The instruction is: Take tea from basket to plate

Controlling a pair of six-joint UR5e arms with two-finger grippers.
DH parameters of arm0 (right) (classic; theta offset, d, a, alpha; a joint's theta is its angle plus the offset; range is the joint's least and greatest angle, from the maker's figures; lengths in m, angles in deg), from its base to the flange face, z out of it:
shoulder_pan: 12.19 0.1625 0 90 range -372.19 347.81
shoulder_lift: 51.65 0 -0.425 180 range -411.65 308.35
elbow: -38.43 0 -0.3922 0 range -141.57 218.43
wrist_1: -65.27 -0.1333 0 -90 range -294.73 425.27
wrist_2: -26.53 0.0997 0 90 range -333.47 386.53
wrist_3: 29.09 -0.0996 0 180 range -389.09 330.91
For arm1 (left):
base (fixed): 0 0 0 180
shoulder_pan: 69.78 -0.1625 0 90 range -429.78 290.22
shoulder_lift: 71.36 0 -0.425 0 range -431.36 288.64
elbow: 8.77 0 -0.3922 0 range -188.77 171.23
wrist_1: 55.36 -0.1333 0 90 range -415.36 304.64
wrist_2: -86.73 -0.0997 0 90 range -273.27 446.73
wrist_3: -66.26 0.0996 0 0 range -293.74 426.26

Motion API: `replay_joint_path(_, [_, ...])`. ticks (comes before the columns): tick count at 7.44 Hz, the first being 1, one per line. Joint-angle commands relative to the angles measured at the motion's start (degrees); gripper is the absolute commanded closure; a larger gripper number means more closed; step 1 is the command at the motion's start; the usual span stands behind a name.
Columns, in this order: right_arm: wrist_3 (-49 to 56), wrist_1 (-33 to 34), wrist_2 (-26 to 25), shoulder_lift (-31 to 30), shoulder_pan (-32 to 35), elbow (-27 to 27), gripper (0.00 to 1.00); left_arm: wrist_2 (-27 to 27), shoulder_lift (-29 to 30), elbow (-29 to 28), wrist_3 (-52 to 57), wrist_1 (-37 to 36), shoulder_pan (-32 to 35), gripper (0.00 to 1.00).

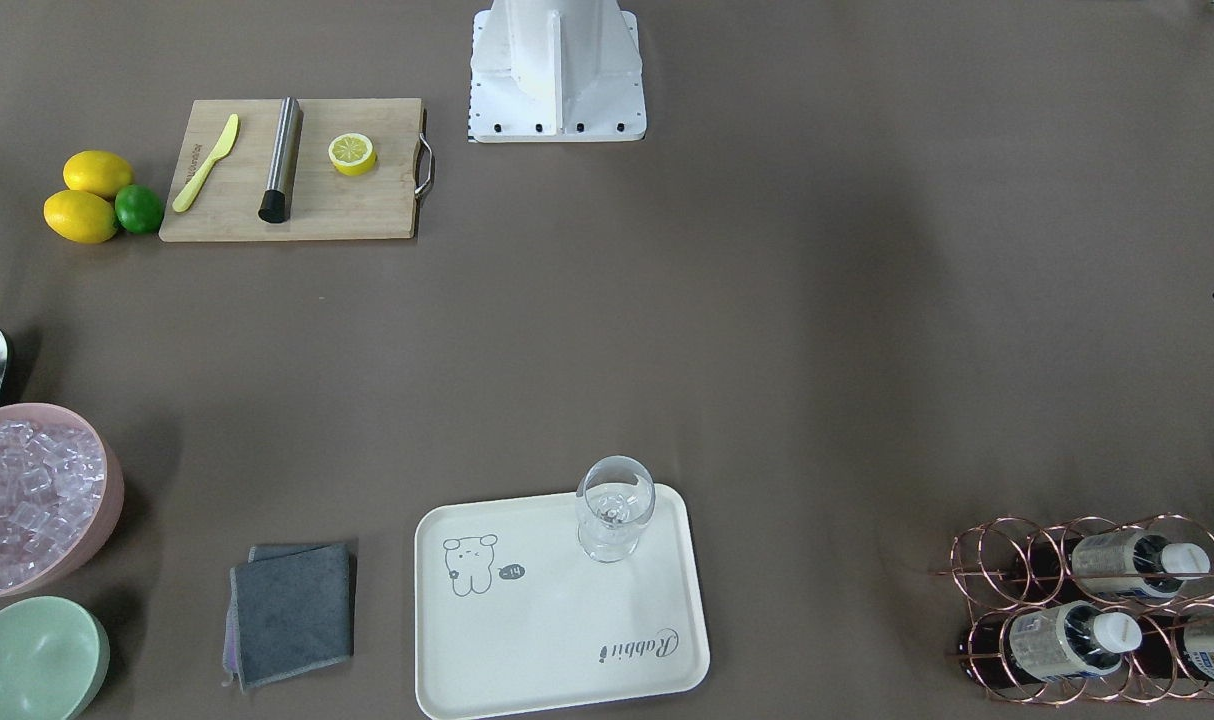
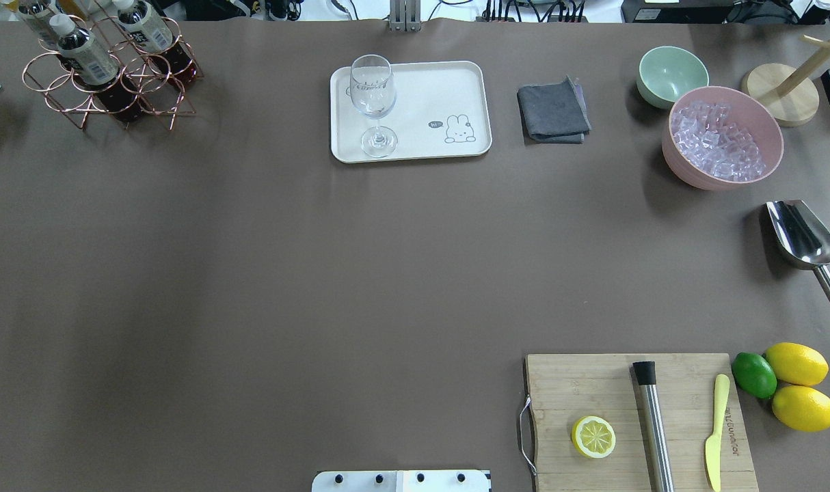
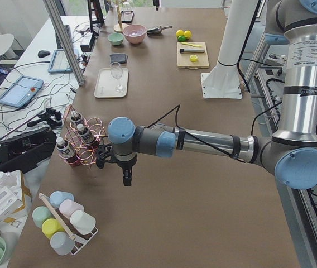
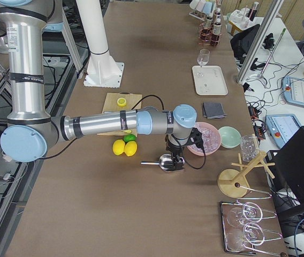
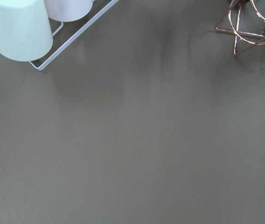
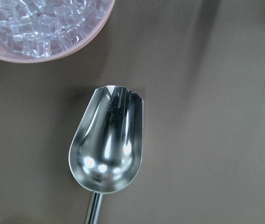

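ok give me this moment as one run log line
phase: pre-grasp | tea: three bottles in basket | plate: glass only | left gripper: near basket, state unclear | right gripper: over scoop, state unclear

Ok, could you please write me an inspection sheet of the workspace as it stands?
Surface: brown table, no spills seen.
Job's things: three tea bottles stand in the basket; the plate holds only a stemmed glass.
Clutter: cutting board, scoop, ice bowl, green bowl, cloth.
Grippers: left gripper near the basket, right gripper above the scoop; open or shut cannot be told.
Cables: black cable along each forearm.
Surroundings: cup rack, tablets.
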Motion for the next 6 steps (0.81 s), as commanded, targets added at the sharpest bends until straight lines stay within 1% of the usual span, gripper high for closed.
replay_joint_path(1, [0.00, 0.06, 0.00, 0.01, 0.00, -0.03, 0.00, 0.17, -2.55, -0.01, 1.06, 0.09, 1.54, 0.02])
replay_joint_path(6, [0.00, 0.06, 0.09, 0.01, 0.00, -0.12, 0.00, 0.09, -1.69, 0.86, 0.54, -0.61, 2.06, 0.02])
